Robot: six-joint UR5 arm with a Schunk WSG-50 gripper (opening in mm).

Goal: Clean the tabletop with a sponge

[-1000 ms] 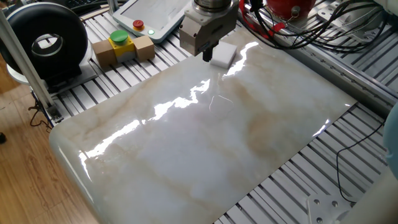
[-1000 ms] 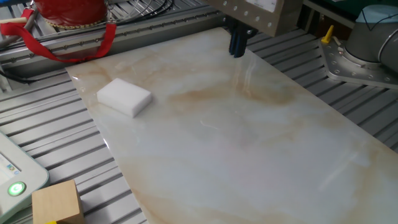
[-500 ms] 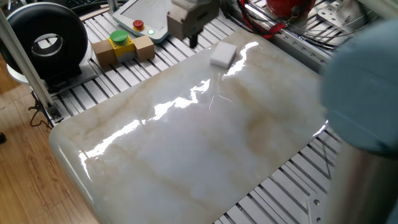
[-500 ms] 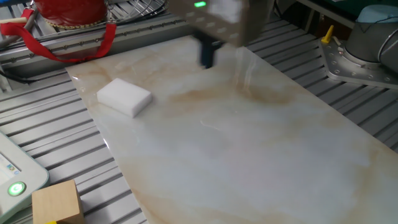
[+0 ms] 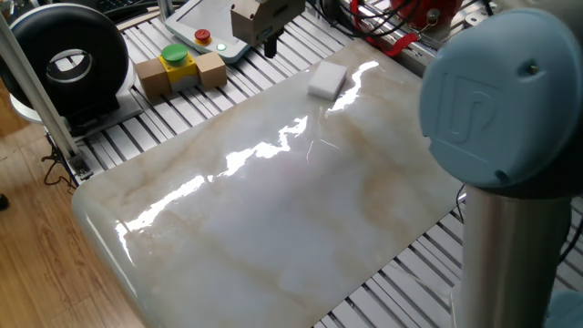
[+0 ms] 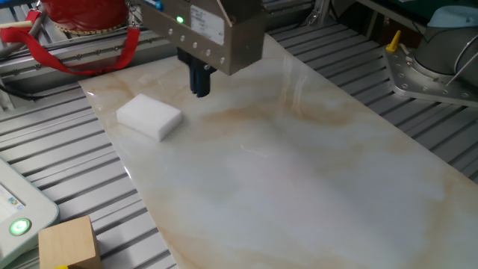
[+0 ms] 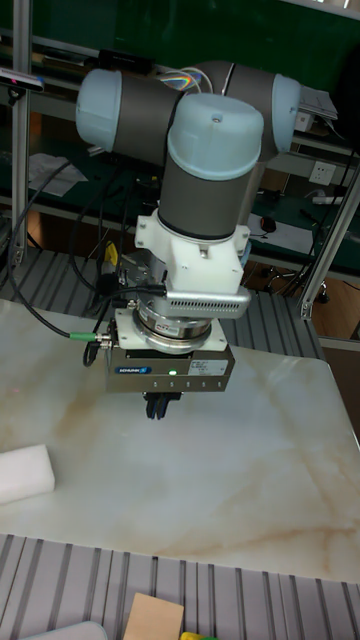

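The white sponge [image 5: 327,80] lies flat near a far corner of the marble tabletop [image 5: 273,210]. Nothing holds it. My gripper [image 5: 270,46] hangs above the slab's edge, a short way from the sponge, with its dark fingers pressed together and nothing between them. In the other fixed view the gripper [image 6: 200,81] hovers well above the slab, beside the sponge [image 6: 149,116] but not touching it. The tall fixed view shows the gripper [image 7: 162,406] pointing straight down over the tabletop [image 7: 240,470], and the sponge [image 7: 25,472] at the left edge.
Tan cardboard boxes with a yellow-green button [image 5: 179,68] sit on the slatted frame [image 5: 173,114] beside a white pendant [image 5: 214,23] and a black round device [image 5: 64,64]. Red cabling [image 6: 82,22] lies behind the slab. My arm's blue elbow [image 5: 501,100] looms at the right.
The gripper has swept sideways across the far end of the slab, toward the sponge. The arm's elbow has swung into the right of one fixed view. The sponge has not moved.
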